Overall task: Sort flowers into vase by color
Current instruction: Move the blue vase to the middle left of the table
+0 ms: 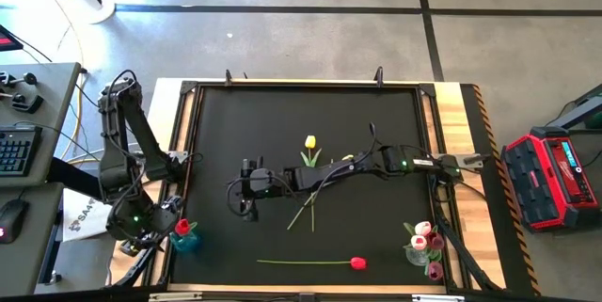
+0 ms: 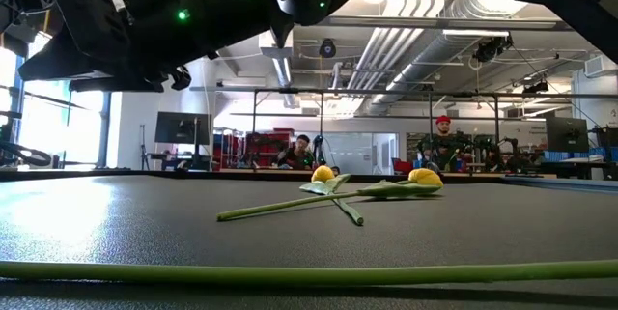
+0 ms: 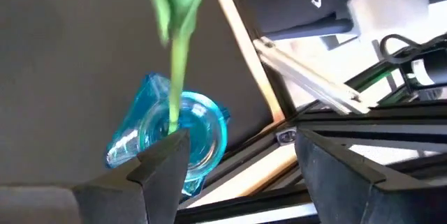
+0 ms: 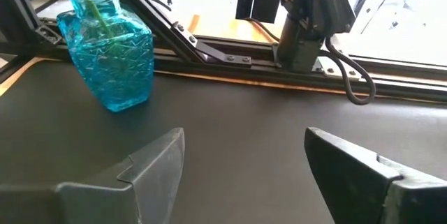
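The high view alone shows the clear vase (image 1: pixel 420 250) of pink tulips (image 1: pixel 425 234) at the mat's (image 1: pixel 282 123) front right corner; a red tulip (image 1: pixel 357 262) lies by the front edge. The left gripper (image 3: pixel 234 175), fingers spread, hangs over the blue vase (image 3: pixel 178 137). The right gripper (image 4: pixel 244 175), spread, hovers mid-mat. No legible writing.

black mat table (image 1: pixel 282 114), two yellow tulips (image 1: pixel 310 142) centre, red tulip (image 1: pixel 357 262) bottom, blue vase (image 1: pixel 185 240) lower left, clear vase (image 1: pixel 418 253) lower right
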Tool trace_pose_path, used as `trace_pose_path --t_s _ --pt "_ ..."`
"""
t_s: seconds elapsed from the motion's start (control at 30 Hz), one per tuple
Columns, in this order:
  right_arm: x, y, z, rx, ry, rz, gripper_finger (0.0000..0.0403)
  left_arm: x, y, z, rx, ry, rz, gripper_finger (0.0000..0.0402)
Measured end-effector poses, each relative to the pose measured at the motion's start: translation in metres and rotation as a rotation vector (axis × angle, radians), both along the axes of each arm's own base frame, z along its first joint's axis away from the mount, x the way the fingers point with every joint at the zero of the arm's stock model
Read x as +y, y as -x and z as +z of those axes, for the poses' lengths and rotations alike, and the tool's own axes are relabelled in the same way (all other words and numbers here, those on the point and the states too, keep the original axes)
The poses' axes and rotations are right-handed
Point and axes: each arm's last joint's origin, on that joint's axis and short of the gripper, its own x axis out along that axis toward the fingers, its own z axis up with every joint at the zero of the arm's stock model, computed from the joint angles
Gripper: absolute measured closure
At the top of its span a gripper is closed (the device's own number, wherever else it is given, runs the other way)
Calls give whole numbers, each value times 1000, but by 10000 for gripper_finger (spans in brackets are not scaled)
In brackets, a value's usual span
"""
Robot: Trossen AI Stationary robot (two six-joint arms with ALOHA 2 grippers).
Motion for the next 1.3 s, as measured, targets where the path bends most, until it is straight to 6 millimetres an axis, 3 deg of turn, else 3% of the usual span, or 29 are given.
trace_pose_path --t_s 0.2,0.3,0.5,0.77,1.07,1.3 --pt "-3 0 0 1 -33 -18 118 1 -3 37 -213 -10 -59 156" --pt "-3 0 -1 12 -50 -37 118 1 -5 44 -295 -15 -50 156" --pt "1 3 -5 49 -43 -165 118 -10 -10 33 -297 -91 -26 136" --pt "17 6 -5 47 -103 -168 118 -23 -15 16 -227 -199 -60 89" --pt "40 11 -5 43 -85 -156 118 -24 -10 -1 10 -294 -42 86" --pt "44 12 -5 42 -81 -156 118 -27 -5 -2 45 -275 -29 86"
